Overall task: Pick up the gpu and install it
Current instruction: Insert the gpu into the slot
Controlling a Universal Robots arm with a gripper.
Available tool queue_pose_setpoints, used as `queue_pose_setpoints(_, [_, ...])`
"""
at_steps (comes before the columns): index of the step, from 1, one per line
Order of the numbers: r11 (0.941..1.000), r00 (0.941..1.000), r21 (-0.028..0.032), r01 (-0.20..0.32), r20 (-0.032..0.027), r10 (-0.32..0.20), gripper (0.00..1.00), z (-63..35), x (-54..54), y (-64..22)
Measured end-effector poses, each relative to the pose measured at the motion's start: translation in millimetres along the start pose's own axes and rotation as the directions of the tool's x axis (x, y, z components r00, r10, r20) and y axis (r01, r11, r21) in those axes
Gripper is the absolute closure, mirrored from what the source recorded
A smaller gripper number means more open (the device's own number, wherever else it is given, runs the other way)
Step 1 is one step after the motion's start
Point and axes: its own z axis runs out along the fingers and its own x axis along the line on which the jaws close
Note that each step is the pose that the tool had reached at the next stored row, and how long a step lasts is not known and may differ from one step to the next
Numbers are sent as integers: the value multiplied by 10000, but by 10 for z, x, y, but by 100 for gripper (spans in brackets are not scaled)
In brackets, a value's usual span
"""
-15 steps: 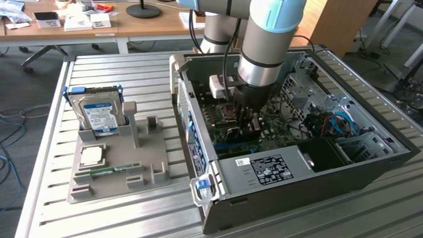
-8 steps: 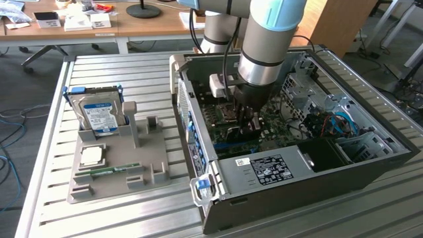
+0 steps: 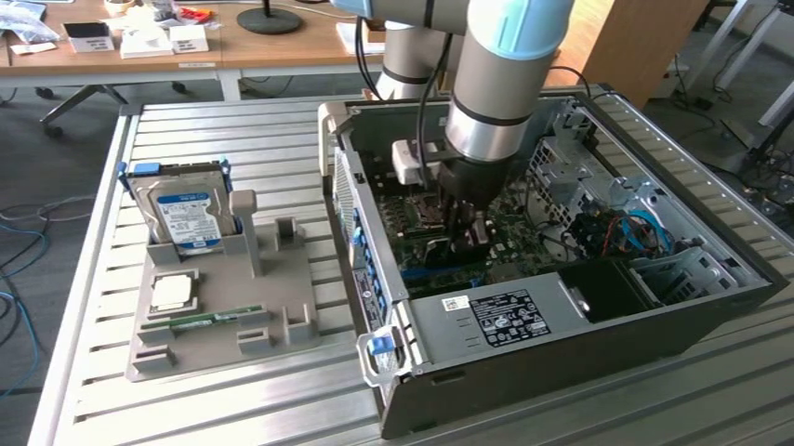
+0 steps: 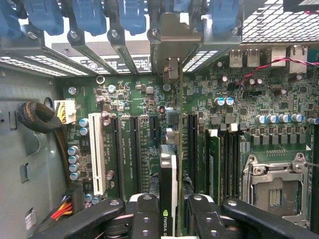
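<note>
Your tool [image 4: 169,211] is clenched on the gpu [image 4: 168,189], holding it edge-on over the motherboard [image 4: 199,124] inside the computer case [image 3: 694,316], at the middle of the exterior frame. You look to be at the install step. The card's bottom edge must line up with a long slot [image 4: 152,149], and its silver bracket [image 4: 172,45] with the back opening. The card hides the slot under it, so I cannot tell if it is seated.

A slatted metal bench [image 3: 248,139] stood on grey floor [image 3: 50,167]; behind it were wooden desks [image 3: 285,46] with chair legs [image 3: 74,98] beneath.
</note>
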Motion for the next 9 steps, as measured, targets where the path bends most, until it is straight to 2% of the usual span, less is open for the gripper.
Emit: queue_pose_setpoints(9, [10000,10000,23,69,24,-69,73,5,0,10])
